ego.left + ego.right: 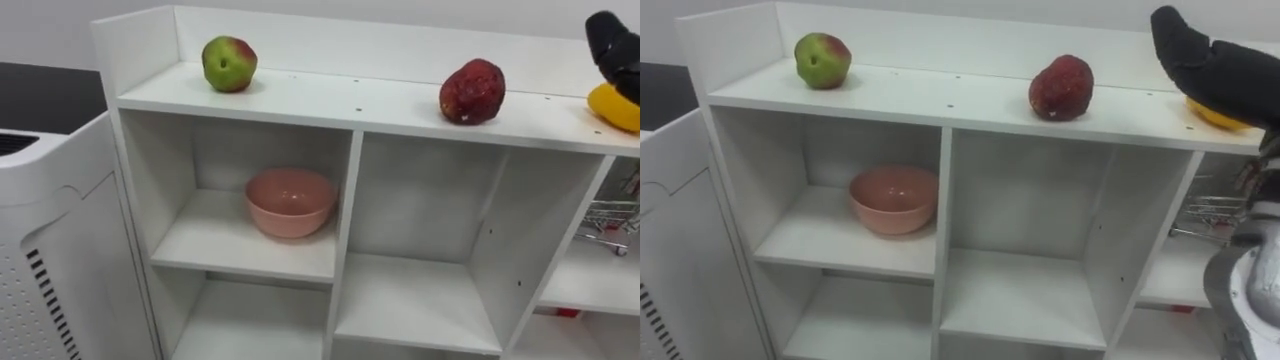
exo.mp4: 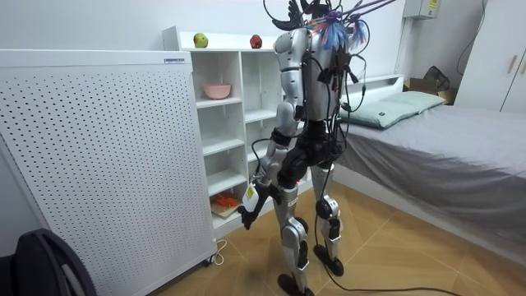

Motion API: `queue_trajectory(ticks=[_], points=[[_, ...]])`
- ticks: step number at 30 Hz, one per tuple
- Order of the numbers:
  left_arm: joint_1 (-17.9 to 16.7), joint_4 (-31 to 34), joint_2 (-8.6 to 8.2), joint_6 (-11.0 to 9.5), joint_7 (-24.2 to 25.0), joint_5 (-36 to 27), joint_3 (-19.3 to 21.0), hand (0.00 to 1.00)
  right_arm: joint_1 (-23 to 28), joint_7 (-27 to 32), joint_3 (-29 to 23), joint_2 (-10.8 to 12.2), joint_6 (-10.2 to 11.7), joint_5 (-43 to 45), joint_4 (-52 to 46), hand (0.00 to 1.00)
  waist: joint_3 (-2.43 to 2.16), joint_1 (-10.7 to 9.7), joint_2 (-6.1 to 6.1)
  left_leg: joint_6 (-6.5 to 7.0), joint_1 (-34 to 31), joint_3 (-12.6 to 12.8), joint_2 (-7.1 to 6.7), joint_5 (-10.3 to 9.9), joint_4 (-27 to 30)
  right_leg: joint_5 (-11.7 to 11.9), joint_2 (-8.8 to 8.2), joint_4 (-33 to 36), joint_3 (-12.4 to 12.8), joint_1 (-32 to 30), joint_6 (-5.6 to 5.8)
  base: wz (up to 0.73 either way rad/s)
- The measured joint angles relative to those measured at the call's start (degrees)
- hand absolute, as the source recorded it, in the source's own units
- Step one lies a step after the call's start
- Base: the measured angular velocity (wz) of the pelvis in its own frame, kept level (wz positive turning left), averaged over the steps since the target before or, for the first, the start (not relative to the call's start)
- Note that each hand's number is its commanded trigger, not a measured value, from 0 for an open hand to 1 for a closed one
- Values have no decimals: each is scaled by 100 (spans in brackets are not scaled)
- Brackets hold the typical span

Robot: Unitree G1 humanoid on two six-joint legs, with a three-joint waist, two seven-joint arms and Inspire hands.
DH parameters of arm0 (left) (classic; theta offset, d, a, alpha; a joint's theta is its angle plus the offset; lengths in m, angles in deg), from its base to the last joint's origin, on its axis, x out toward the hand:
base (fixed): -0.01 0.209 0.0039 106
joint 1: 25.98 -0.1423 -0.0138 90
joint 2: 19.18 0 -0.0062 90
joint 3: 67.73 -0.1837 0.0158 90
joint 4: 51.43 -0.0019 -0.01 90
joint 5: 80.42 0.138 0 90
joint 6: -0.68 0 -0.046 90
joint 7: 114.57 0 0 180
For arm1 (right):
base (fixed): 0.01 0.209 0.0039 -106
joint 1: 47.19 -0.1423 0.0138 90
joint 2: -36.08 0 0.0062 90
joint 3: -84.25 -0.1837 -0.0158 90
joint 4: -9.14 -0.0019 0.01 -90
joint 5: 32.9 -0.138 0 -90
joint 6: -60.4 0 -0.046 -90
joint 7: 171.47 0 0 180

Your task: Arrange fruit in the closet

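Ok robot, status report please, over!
Right hand over yellow fruit, right end of top shelf; grip unclear. Left hand hanging low. Green apple, red fruit up top. Nothing blocking.

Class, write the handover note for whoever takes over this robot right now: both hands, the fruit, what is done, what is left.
Right hand: over the yellow fruit at the right end of the shelf top; hold unclear.
Left hand: hangs beside the thigh, idle.
Done: green apple and red fruit sit spaced on top.
To do, likely: grasp a fruit with the right hand.
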Motion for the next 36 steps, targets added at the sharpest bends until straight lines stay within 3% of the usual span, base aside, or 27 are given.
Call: queue_trajectory(ticks=[4,11,18,29,34,36], points=[[-12,124,15,6,-2,67,4,0,-80,-280,109,-183,-145,-18,2,0,18,28,-56,-1,-9,-3,0,5,0,1,1,2,-3,-7,-2,0],[33,122,122,114,79,228,-41,0,-292,-971,220,-208,-285,-498,557,0,-19,31,-228,-2,-17,-76,0,6,5,2,-1,-7,-90,27,-3,5],[49,122,147,134,65,242,-47,0,-468,-1571,394,-214,-435,-545,1161,0,-16,38,-231,-3,-125,-68,-1,10,38,10,-5,-4,-102,-64,-12,0],[18,118,145,240,-78,242,-55,0,-468,-1638,400,-233,-467,-673,1457,0,-20,41,-239,-3,-126,-68,-1,10,29,10,-5,-4,-101,-70,-12,0],[70,118,151,241,-138,200,-54,0,-462,-1760,621,-541,-490,-1124,1907,0,-30,56,-257,-3,-105,-73,-1,10,29,11,-6,-9,-107,-44,-11,0],[60,118,155,244,-124,165,-54,0,-456,-1838,636,-562,-525,-1184,2004,0,-27,48,-253,-3,-88,-89,-1,10,33,12,-4,-18,-112,-9,-11,2]])
